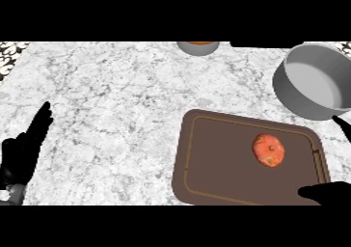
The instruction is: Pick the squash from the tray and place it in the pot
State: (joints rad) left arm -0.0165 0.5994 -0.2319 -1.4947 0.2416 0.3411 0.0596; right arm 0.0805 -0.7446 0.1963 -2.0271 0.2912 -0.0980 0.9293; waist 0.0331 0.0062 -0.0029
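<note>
In the head view, the orange squash lies alone on the brown tray, right of the tray's middle, untouched. The grey pot stands on the marbled worktop just beyond the tray's far right corner, tilted in appearance toward the view, and its inside looks bare. The right hand shows at the lower right, over the tray's near right corner, with one finger reaching up along the tray's right side toward the pot; its fingers look spread apart and hold nothing, the squash lying near but clear of them. The left hand rests at the left edge, fingers straight and pointing up, holding nothing. The likely risks from here: the squash is rounded and lies flat, so fingers closing off-centre could roll or push it across the tray rather than lift it; and with the pot so close, a low carry could knock its near wall. A small bowl at the far edge holds something orange that cannot be made out.
</note>
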